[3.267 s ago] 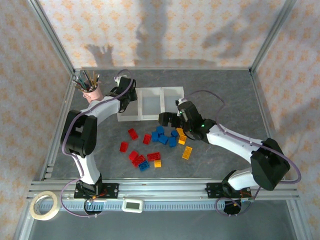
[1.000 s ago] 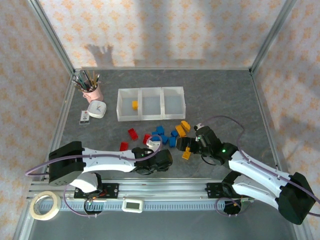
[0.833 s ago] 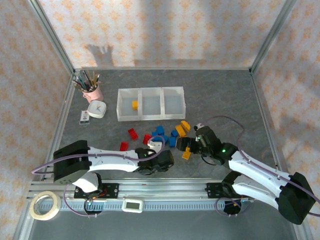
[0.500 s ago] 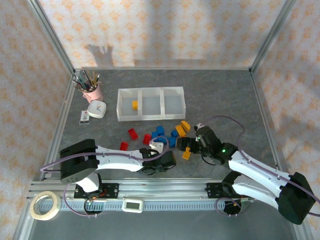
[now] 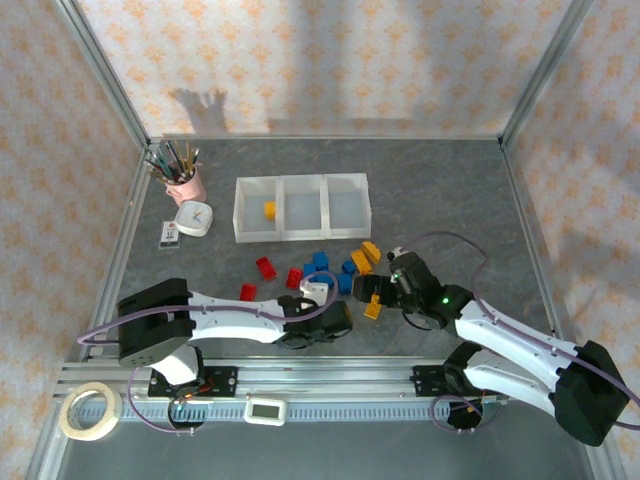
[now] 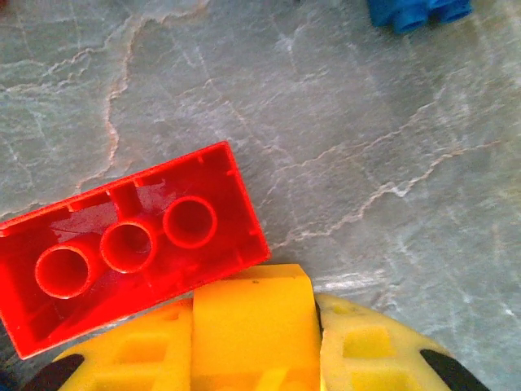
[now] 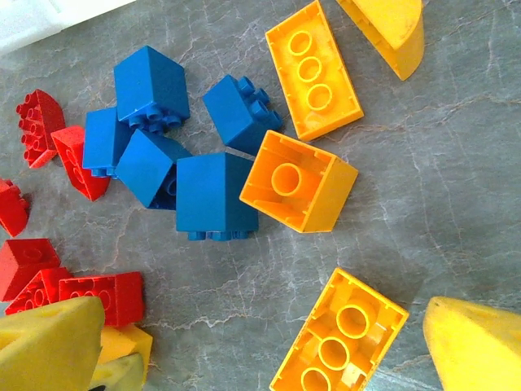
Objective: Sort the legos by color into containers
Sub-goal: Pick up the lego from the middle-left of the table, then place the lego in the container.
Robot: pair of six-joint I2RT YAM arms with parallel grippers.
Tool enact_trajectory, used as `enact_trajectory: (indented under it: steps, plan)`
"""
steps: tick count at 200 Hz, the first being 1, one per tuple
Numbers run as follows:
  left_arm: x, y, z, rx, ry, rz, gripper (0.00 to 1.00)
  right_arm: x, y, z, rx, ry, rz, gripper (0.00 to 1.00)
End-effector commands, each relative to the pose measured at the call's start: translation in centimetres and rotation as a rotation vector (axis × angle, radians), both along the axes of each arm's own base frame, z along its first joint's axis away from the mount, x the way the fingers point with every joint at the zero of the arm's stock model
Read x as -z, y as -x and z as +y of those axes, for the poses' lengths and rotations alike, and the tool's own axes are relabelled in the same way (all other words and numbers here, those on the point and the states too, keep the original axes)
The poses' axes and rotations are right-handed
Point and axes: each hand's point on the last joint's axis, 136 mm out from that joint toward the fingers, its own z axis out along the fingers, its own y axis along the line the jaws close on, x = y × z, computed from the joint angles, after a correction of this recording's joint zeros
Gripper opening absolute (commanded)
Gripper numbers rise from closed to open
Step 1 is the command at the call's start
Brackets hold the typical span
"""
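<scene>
Since a few seconds back, my left arm [image 5: 235, 318] has come away from the containers [image 5: 300, 232] and now lies low across the near side of the table [image 5: 450, 190]. The right arm [image 5: 505, 338] has drawn back toward its base, and a yellow brick [image 5: 269, 209] now shows in the left bin.

From the top camera I see a grey, stone-veined table inside an aluminium frame [image 5: 340, 375], with wallpaper [image 5: 330, 60] in an orange flower pattern behind it. The containers sit in a row toward the far side. The legos [image 5: 325, 272] lie scattered between the bins and my two wrists. A pink cup of pens [image 5: 183, 182] stands far left, with a white round gadget [image 5: 193, 217] just on its near side. A roll of tape [image 5: 88, 410] lies at the near left corner.

On the left wrist camera, the left gripper [image 6: 254, 342] is clamped on a yellow-orange brick [image 6: 252, 314], a finger against each side. A red brick [image 6: 122, 252] lies underside up, right against it, and a blue brick [image 6: 415, 10] lies well apart from them.

On the right wrist camera, the right gripper [image 7: 427, 183] stands wide, with grey table showing between its fingertips. An orange brick [image 7: 338, 342] lies just beside one fingertip. Blue bricks [image 7: 187, 163] cluster together, with red bricks [image 7: 49, 155] further left.
</scene>
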Motion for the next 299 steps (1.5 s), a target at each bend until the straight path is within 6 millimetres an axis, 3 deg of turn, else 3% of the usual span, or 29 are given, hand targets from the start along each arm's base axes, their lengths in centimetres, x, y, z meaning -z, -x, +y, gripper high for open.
enact_trajectory:
  steps: [1, 70, 112, 146, 171, 180, 203, 248, 271, 299]
  plan:
    - [-2.5, -0.8, -0.2, -0.001, 0.048, -0.065, 0.15, -1.8, -1.0, 0.4, 0.001, -0.007, -0.056, 1.0]
    - [-9.8, -4.3, 4.2, -0.095, 0.148, -0.251, 0.14, -5.4, -2.2, 2.6, -0.046, -0.083, -0.118, 1.0]
    - [-15.6, -9.7, 9.9, -0.238, 0.15, -0.434, 0.14, -6.5, -3.7, 5.0, -0.091, -0.122, -0.138, 1.0]
    - [-18.2, -14.3, 15.3, -0.347, 0.036, -0.52, 0.14, -7.8, -5.0, 7.0, -0.107, -0.186, -0.17, 1.0]
    - [-17.9, -17.6, 17.8, -0.393, -0.04, -0.519, 0.14, -8.7, -5.9, 7.8, -0.094, -0.217, -0.189, 1.0]
    - [-17.6, -18.8, 18.3, -0.41, -0.044, -0.512, 0.15, -8.0, -6.4, 8.0, -0.086, -0.205, -0.181, 1.0]
    - [-15.4, -22.4, 19.4, -0.418, -0.087, -0.471, 0.15, -8.1, -7.3, 8.2, -0.07, -0.189, -0.197, 1.0]
    - [-12.7, -28.4, 20.3, -0.43, -0.116, -0.438, 0.15, -7.9, -8.4, 8.5, -0.055, -0.151, -0.209, 1.0]
    - [-11.4, -30.6, 20.5, -0.427, -0.155, -0.421, 0.17, -7.8, -8.7, 8.6, -0.05, -0.142, -0.208, 1.0]
    - [-9.7, -31.7, 21.4, -0.433, -0.217, -0.376, 0.26, -7.8, -8.9, 8.6, -0.05, -0.131, -0.209, 1.0]
